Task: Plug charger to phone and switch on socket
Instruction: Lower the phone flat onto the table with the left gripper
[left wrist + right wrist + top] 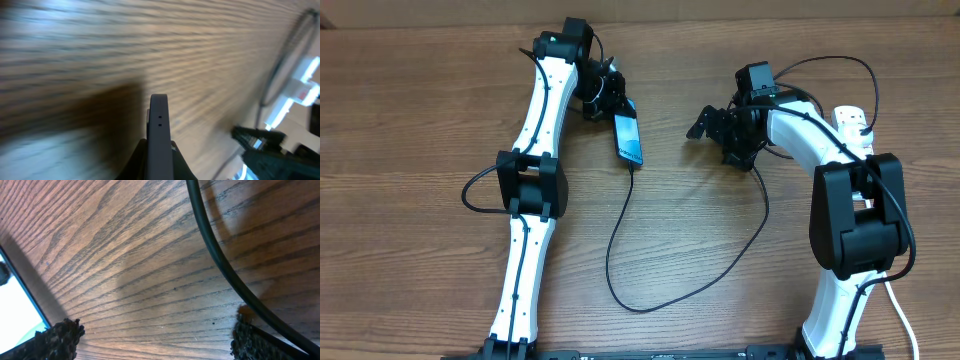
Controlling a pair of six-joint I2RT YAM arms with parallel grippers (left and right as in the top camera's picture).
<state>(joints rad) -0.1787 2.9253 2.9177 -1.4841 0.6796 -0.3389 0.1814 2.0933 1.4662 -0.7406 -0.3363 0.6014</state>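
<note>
The phone (pixel 629 139), slim with a light-blue screen, is tilted just above the table with my left gripper (pixel 606 100) shut on its far end. In the left wrist view the phone (pixel 159 125) shows edge-on, pinched between the dark fingers of the gripper (pixel 159 157). The charger (pixel 620 235), a thin black cable, meets the phone's near end, loops toward the front of the table and runs up to the right arm. My right gripper (pixel 715 137) stands open right of the phone; between its fingertips (pixel 60 340) lies bare wood. The charger cable (pixel 220 265) crosses that view. The white socket (pixel 853 120) lies behind the right arm.
A corner of the phone's bright screen (pixel 15 305) shows at the left of the right wrist view. The socket (pixel 300 90), with a red mark, appears at the right of the left wrist view. A thick white cord (pixel 905 325) trails by the right arm's base.
</note>
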